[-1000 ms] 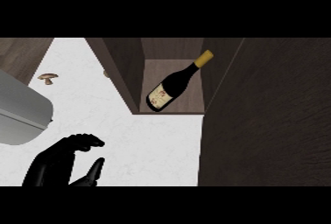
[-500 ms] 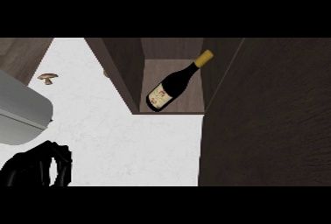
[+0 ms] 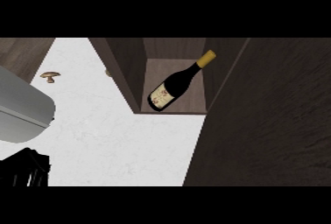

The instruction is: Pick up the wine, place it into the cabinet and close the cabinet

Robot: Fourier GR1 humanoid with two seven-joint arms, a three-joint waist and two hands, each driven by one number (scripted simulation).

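Dark wine lies tilted inside the open cabinet. Left hand sits on the counter at lower left; finger state cannot be determined.

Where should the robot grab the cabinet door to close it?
Probably the door's free edge, the long edge opposite the hinge, pushed from its outer face toward the opening. The door stands swung wide, and no handle shows on it. The wine bottle already lies inside the cabinet, leaning with its gold top toward the door.
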